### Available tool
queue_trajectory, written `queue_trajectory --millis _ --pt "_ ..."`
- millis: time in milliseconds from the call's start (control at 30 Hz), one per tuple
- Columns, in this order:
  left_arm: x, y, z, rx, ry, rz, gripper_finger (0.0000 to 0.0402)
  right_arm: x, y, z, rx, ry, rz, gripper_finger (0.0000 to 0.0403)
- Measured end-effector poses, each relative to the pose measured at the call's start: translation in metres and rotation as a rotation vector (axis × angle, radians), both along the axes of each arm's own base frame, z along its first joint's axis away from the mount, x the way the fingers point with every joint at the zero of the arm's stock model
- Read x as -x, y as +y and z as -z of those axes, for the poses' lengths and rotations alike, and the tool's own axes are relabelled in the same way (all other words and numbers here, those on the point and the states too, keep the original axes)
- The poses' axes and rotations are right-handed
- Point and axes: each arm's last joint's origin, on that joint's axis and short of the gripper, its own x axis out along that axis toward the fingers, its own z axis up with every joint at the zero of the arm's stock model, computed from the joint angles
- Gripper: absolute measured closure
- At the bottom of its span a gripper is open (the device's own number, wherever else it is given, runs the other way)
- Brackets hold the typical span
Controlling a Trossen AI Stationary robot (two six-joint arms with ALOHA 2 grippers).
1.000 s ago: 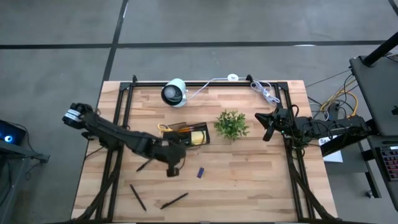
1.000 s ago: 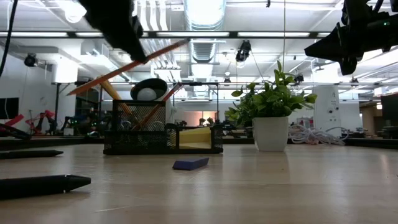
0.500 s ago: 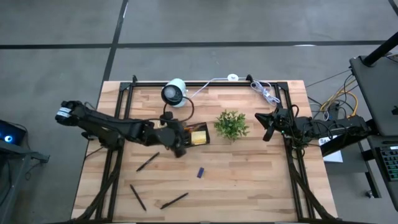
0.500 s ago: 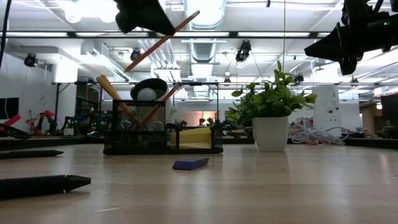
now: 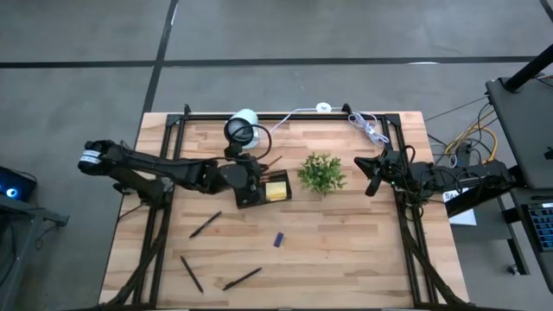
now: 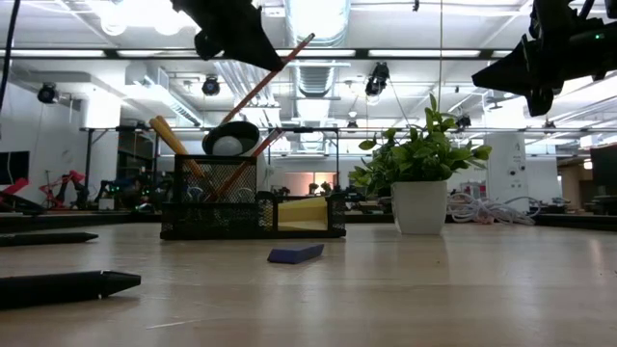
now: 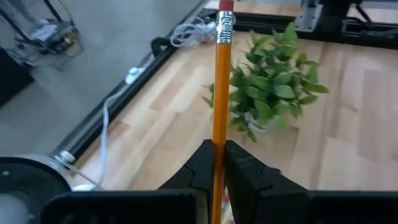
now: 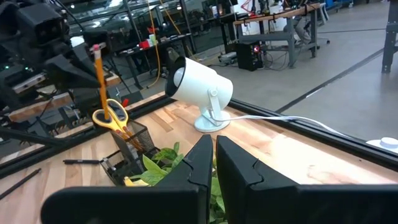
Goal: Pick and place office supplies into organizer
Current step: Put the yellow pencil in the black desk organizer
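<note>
My left gripper [image 5: 252,175] hangs over the black organizer [image 5: 259,192], shut on an orange pencil [image 7: 221,81] whose eraser end [image 6: 310,39] points up. Yellow-handled scissors [image 8: 112,116], other pencils [image 6: 170,137] and a yellow sticky-note pad [image 5: 276,190] are in the organizer. A blue piece [image 5: 278,239] and three black pens [image 5: 206,225] [image 5: 191,273] [image 5: 242,278] lie on the near part of the table. My right gripper [image 5: 373,173] is shut and holds nothing, over the table's right side beside the plant. My left gripper pinches the pencil's shaft [image 7: 217,134], below the eraser end, between its two fingers [image 7: 245,168]. The fingers come from the table's left, slanting down. The pencil stands tilted with the eraser up and toward the right. Its lower end is hidden, so I cannot tell where it ends.
A white round camera-like device [image 5: 242,130] stands just beyond the organizer. A small potted plant [image 5: 321,173] stands to the organizer's right. A white coiled cable [image 5: 367,128] lies at the far right corner. Black rails run along the table's left, right and far edges.
My left gripper has gone up and toward the far edge, from the near side of the organizer to over it. It carried the pencil, which has tipped from a shallow slant to a steeper one, eraser end up.
</note>
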Motion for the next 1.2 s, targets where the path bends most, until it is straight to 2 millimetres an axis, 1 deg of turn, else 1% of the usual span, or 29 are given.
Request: queue_trajectory --millis 133,267,367,533,733,1200 --pt "-0.003 0.008 0.008 -0.013 -0.062 -0.021 0.0391 0.000 0.000 0.000 0.000 0.000 0.000 0.0390" --pt "-0.002 0.014 0.021 -0.042 -0.072 -0.023 0.0391 0.000 0.000 0.000 0.000 0.000 0.000 0.0390" --pt "0.001 0.016 0.036 -0.044 -0.037 -0.030 0.0391 0.000 0.000 0.000 0.003 0.002 -0.001 0.0390" --pt "0.007 0.022 0.054 -0.047 0.015 -0.047 0.0391 0.000 0.000 0.000 0.003 0.002 -0.001 0.0390" --pt "0.009 0.029 0.063 -0.044 -0.030 -0.076 0.0391 0.000 0.000 0.000 0.001 0.001 0.000 0.0390" --pt "0.016 0.029 0.079 -0.046 0.015 -0.074 0.0391 0.000 0.000 0.000 0.000 0.000 0.000 0.0390"
